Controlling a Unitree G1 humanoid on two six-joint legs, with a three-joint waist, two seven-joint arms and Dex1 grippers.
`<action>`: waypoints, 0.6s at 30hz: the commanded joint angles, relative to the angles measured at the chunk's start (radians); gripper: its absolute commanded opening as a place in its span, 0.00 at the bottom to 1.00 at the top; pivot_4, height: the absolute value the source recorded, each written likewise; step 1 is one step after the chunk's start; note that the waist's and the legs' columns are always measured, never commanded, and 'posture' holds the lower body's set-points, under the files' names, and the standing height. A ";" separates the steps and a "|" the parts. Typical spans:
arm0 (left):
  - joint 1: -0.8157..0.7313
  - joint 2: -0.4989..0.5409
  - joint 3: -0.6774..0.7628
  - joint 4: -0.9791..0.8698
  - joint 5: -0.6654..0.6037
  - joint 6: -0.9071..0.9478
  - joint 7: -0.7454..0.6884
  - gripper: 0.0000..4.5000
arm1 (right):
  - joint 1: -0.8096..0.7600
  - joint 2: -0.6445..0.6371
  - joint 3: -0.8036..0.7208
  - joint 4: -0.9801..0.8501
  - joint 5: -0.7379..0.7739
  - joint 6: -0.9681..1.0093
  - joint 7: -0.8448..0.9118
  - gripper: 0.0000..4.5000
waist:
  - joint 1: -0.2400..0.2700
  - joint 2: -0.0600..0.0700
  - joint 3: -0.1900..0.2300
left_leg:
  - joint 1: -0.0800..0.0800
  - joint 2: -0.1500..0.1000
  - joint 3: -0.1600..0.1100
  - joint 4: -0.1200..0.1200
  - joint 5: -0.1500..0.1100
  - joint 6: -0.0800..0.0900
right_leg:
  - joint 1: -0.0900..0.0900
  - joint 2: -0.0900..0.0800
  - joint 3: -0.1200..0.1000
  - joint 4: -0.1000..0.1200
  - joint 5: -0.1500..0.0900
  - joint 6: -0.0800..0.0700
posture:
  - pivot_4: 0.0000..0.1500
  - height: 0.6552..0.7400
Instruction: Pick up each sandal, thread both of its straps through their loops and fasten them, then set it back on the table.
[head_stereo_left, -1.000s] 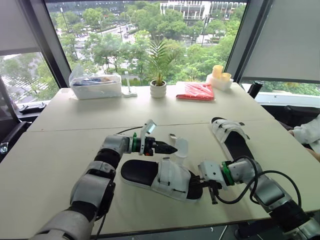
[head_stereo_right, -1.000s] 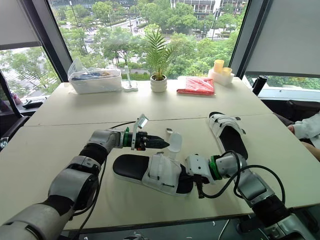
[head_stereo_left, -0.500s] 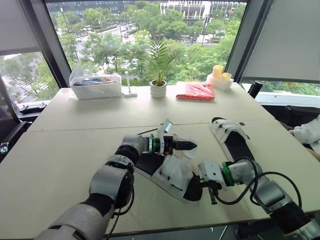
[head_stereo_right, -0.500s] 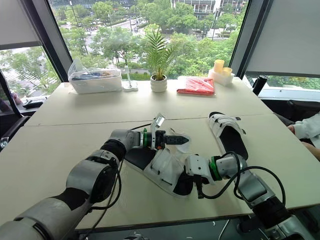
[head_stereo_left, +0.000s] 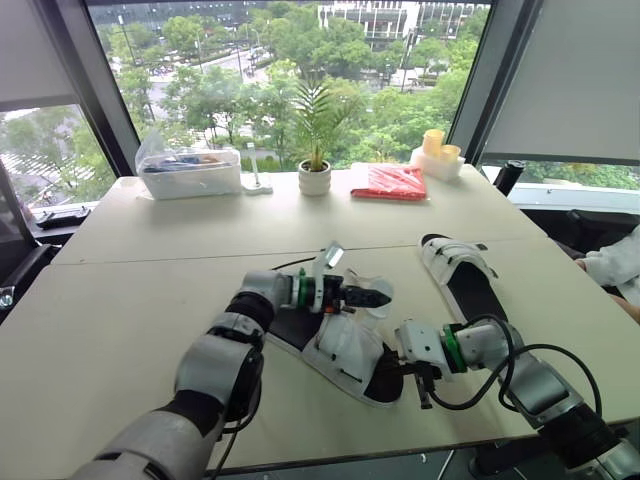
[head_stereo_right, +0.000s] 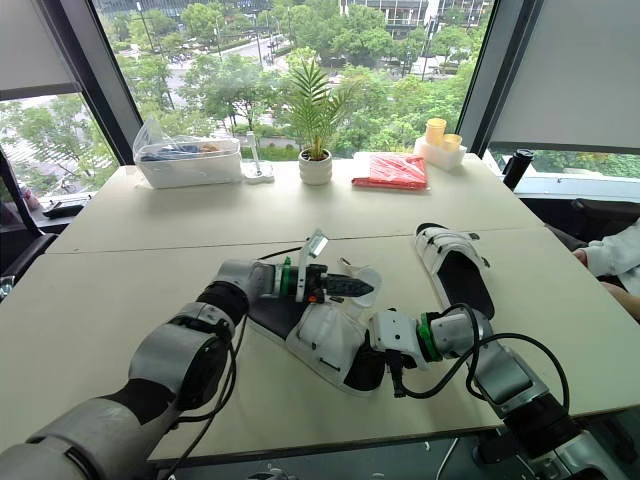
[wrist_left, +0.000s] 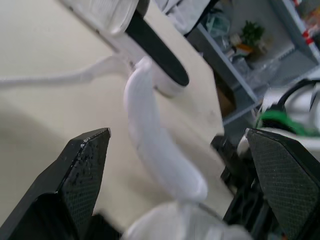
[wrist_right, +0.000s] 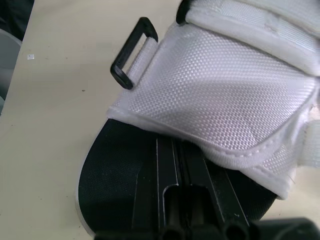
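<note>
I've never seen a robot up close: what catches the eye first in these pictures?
The black-soled sandal with white fabric straps in the middle of the pale table stands out, the left gripper at its loose white strap and the right gripper at its nearer end. A matching second sandal lies farther right, and a small potted palm stands at the far edge by the window.

Bare table (head_stereo_left: 120, 300) lies open left of the near sandal (head_stereo_left: 345, 350); the second sandal (head_stereo_left: 462, 278) crowds its right.
</note>
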 joint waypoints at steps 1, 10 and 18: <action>0.016 0.053 0.005 -0.041 0.003 -0.017 0.003 0.99 | 0.028 -0.016 0.038 0.046 -0.055 0.024 0.013 0.00 | 0.000 0.000 0.000 | 0.000 0.000 0.000 0.000 0.000 0.000 | 0.000 -0.001 0.000 0.000 0.000 0.000 | 1.00 1.00; 0.081 0.137 -0.051 -0.034 0.090 -0.210 0.066 0.99 | 0.009 -0.005 0.042 0.066 -0.057 0.015 0.019 0.00 | 0.001 0.000 0.000 | 0.000 0.000 0.000 0.000 0.000 0.000 | 0.000 -0.002 0.001 0.000 0.000 0.000 | 1.00 1.00; 0.140 0.207 -0.163 -0.107 0.162 -0.289 -0.026 0.99 | -0.003 -0.006 0.041 0.085 -0.057 0.003 0.026 0.00 | -0.002 0.002 -0.001 | 0.002 0.000 0.000 0.000 -0.001 -0.002 | 0.002 -0.002 0.001 0.000 0.000 -0.001 | 1.00 1.00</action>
